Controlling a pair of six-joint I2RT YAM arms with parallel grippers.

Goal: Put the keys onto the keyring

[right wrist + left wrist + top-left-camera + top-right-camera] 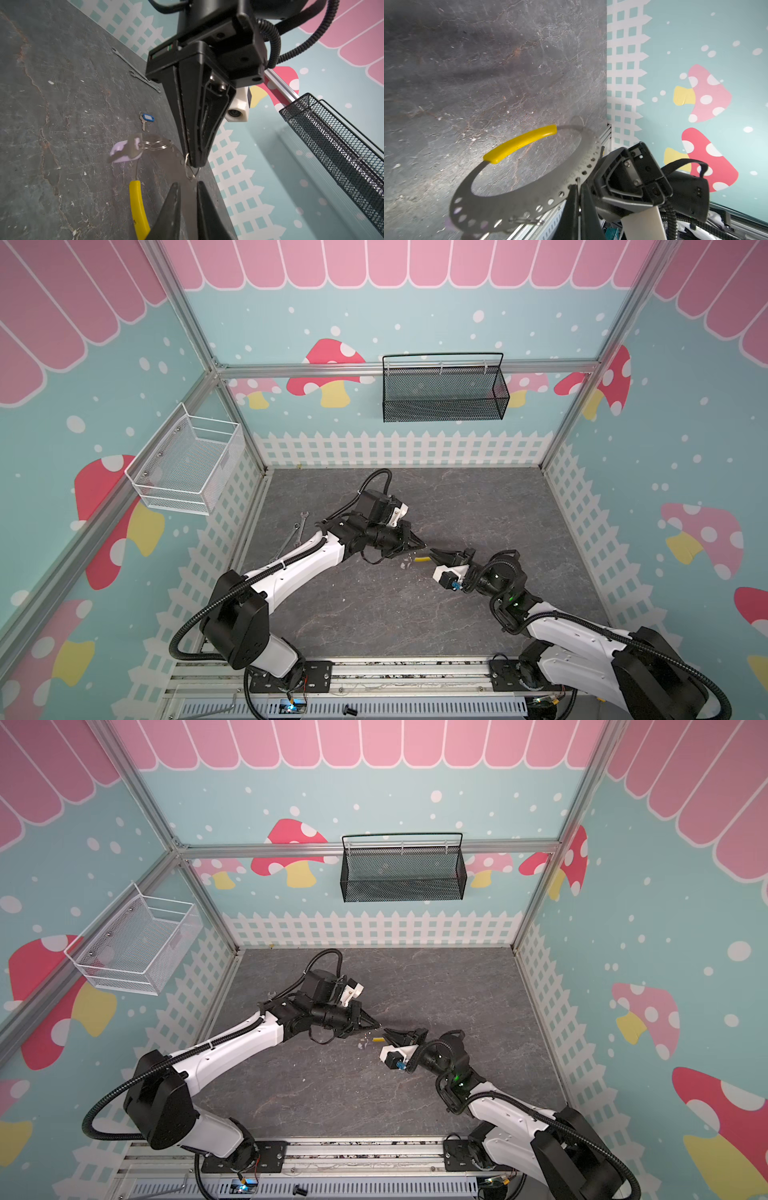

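The right tool (pixel 188 184) sits closest, its jaws a little apart astride the flat perforated side of the keyring (pixel 520 143). Whether they nip it I cannot tell. The left tool (pixel 193 164), pressed together, pinches a small wire ring at that same side. The lilac-tagged key (pixel 124 151) seems already hung on the hoop by its small rings. The blue-tagged key (pixel 146 119) lies loose on the surface (pixel 62 104), not yet threaded, so roughly half remains.

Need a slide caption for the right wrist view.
Left gripper pinches a small wire ring at the edge of the keyring with the lilac-tagged key dangling from it; blue-tagged key lies on the table.
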